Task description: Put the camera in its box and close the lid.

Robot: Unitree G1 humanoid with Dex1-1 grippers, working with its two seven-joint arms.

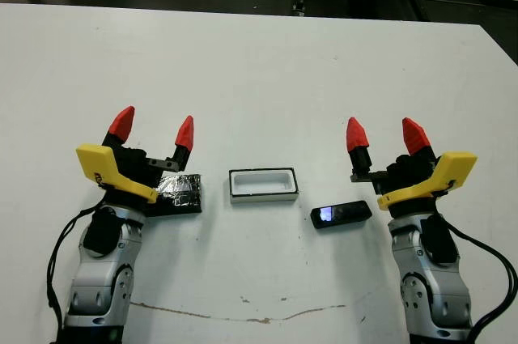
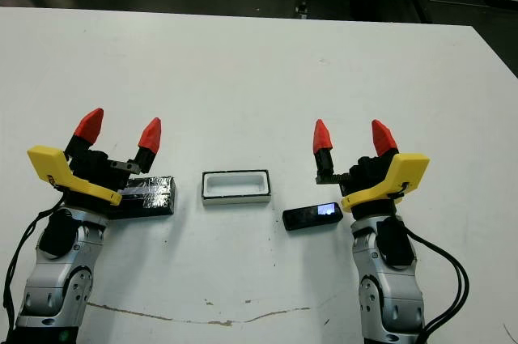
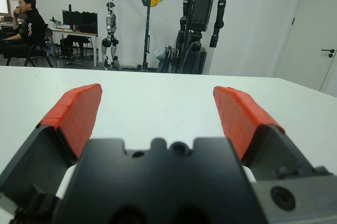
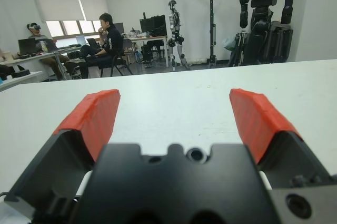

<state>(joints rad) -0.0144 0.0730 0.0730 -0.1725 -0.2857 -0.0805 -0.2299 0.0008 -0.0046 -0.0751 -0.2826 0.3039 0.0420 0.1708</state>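
The box [image 1: 263, 184], white inside with a dark rim, lies open near the table's front middle. Right of it rests the camera [image 1: 341, 214], a slim black bar with a bluish reflection on its glossy top. The lid [image 1: 182, 193], a black crinkled slab, lies left of the box, partly hidden under my left gripper [image 1: 154, 127]. That gripper is open and holds nothing. My right gripper [image 1: 387, 135] is open too, just right of and above the camera, not touching it. Neither wrist view shows the task's things.
The white table [image 1: 259, 77] stretches far behind the objects. A thin crack line [image 1: 243, 316] runs near the front edge. Beyond the table, the wrist views show people seated at desks [image 4: 108, 45] and robots on stands [image 3: 202, 18].
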